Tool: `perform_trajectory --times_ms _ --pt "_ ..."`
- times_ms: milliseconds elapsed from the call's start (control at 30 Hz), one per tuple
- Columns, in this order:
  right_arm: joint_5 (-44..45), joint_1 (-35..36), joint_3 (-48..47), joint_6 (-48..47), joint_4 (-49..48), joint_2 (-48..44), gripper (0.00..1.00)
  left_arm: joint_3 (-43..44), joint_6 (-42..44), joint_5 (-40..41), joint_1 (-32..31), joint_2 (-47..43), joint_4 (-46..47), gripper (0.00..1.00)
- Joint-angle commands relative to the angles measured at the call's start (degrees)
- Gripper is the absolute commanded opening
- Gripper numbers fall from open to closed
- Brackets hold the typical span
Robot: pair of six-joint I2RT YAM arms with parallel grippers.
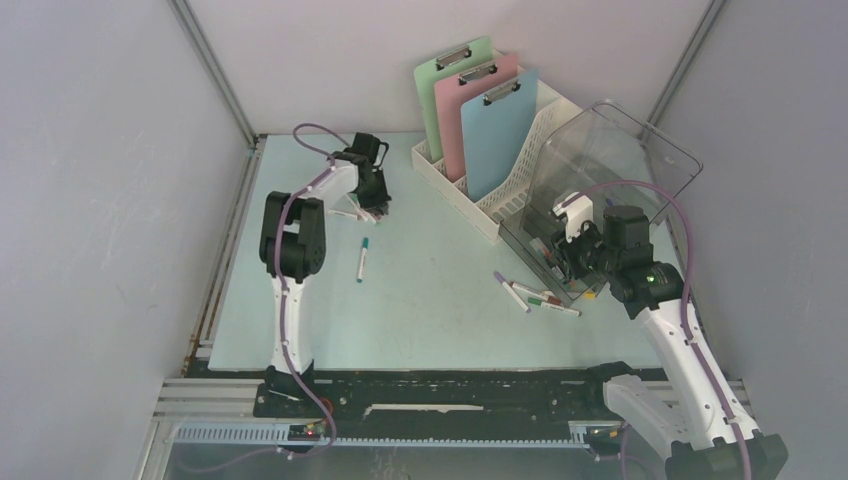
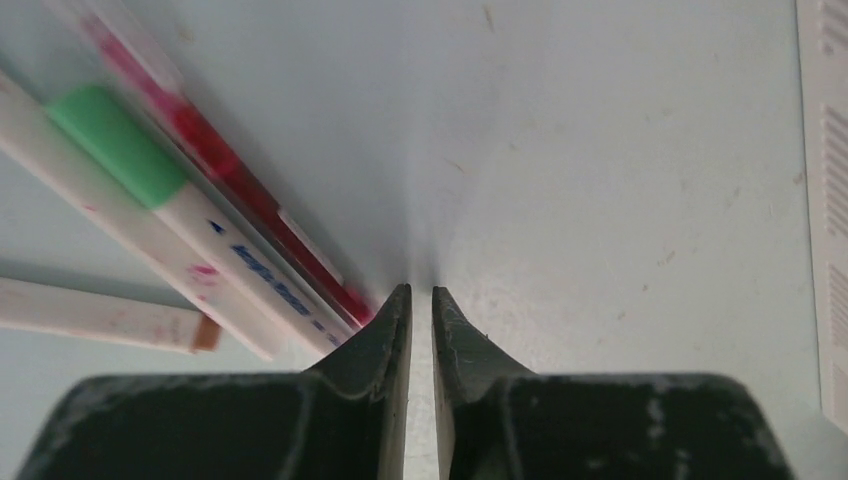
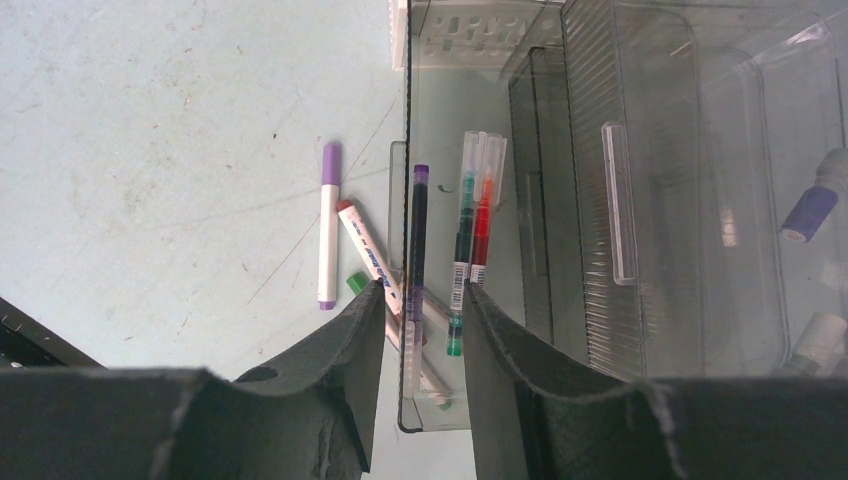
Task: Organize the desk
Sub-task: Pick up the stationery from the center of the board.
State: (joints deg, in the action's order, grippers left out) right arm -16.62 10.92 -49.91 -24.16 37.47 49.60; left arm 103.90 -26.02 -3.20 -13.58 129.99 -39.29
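The markers [image 2: 190, 215] in the left wrist view run off the frame's left edge (blurred, print unreadable). In the top view, the right arm hides part of the bin [image 1: 640, 160].

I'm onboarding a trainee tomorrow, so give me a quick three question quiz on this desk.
1. True or false: the green, pink and blue clipboards stand in the white slotted file rack.
2. The right gripper is poised over: A the clear plastic bin; B the file rack; C the clipboards.
3. Right wrist view: what colour caps the white marker leftmost on the pale mint-blue desk?
Key: 1 true; 2 A; 3 purple.
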Motion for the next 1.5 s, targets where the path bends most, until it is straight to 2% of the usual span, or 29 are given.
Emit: perform_trajectory --times_ms 0,200,400,567,767,1000,1300,1467 --pt "-0.2 0.2 0.2 -0.6 -1.2 -0.8 0.42 -5.2 4.1 -2.5 -3.3 -3.2 -1.2 0.16" --pt "-0.3 0.5 0.2 -0.6 -1.1 -0.7 0.42 -13.4 4.1 1.0 -4.9 -9.5 4.0 0.17" --pt "-0.3 0.8 0.2 -0.6 -1.2 -0.5 0.42 -16.3 4.0 6.1 -4.4 -15.3 8.4 0.34" --pt "-0.4 0.8 0.2 -0.6 -1.1 -0.5 0.42 -15.4 3.4 7.8 -3.0 -16.2 11.5 0.5" --pt "-0.5 0.8 0.2 -0.7 -1.1 -0.5 0.42 -9.3 1.7 6.0 -0.1 -11.8 10.7 0.5" --pt "-0.4 0.8 0.2 -0.7 -1.1 -0.6 0.42 1.1 0.4 6.7 0.6 -3.2 1.5 0.49" --pt "-0.3 0.8 0.2 -0.7 -1.1 -0.4 0.42 4.5 -0.5 7.8 0.6 0.3 -1.9 0.48" --pt "-0.3 0.7 0.2 -0.7 -1.1 -0.5 0.42 10.0 -0.4 8.5 0.6 4.0 -7.6 0.45"
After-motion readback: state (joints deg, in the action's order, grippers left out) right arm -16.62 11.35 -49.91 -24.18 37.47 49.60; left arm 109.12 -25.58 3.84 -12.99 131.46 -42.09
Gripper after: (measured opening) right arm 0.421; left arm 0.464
